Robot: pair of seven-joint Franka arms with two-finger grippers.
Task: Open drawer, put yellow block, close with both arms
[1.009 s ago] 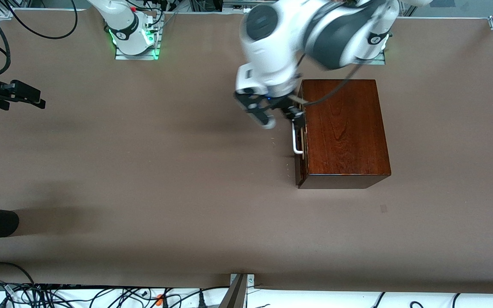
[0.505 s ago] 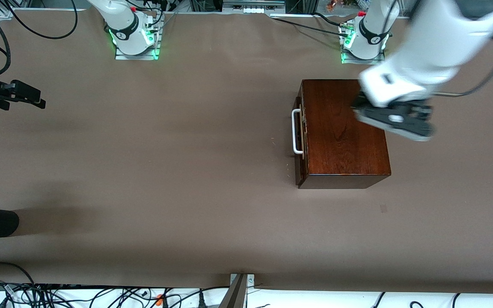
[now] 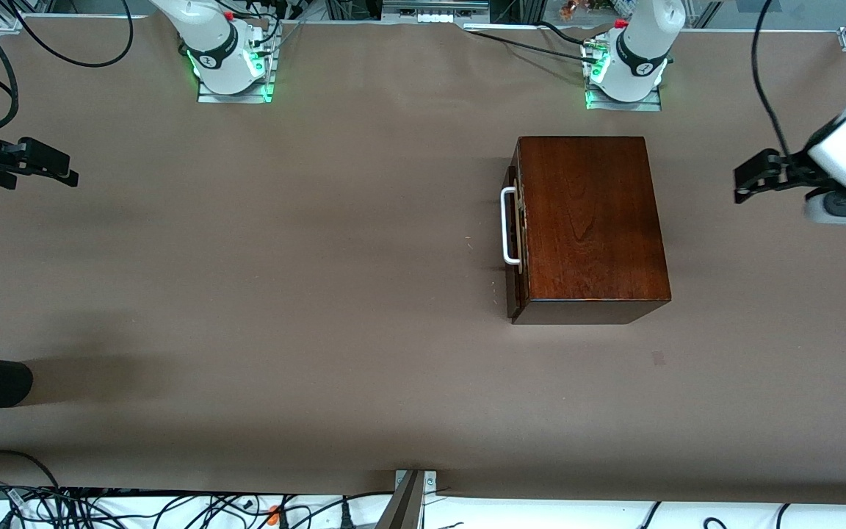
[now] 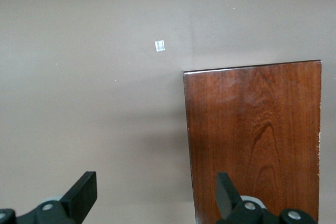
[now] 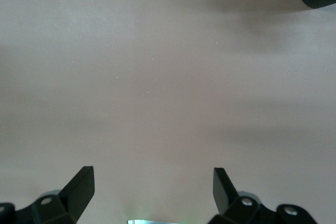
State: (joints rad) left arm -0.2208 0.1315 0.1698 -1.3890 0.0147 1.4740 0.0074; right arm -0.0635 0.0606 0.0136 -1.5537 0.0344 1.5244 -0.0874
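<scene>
The glossy dark wooden box (image 3: 590, 224) sat on the brown tabletop (image 3: 320, 294), toward the left arm's end and closer to the edge where the robot bases stood than to the front edge. Its drawer (image 3: 514, 228) with the dark reddish-brown front looked pushed all the way in. The white bar handle (image 3: 507, 226) stuck out from the front, facing the right arm's end of the table. No small yellow block could be seen anywhere, so it was most likely shut inside the drawer, and the job looked done.

The left gripper (image 3: 761, 175) hung in the air over the edge of the tabletop at the left arm's end, well apart from the box. Its two black fingers (image 4: 84, 195) were spread wide with nothing between them. The right gripper (image 3: 37, 165) hung over the edge at the right arm's end, well apart from everything. Its fingers (image 5: 81, 187) were spread wide too, and bare. Both arms looked to be waiting.

The box would probably feel heavy and hard, and its shiny top would be slippery. The drawer would likely slide easily. The best place to grab would be the middle of the white handle, which is thin and stiff enough for two fingers to pinch. A push on the flat front would close it.
</scene>
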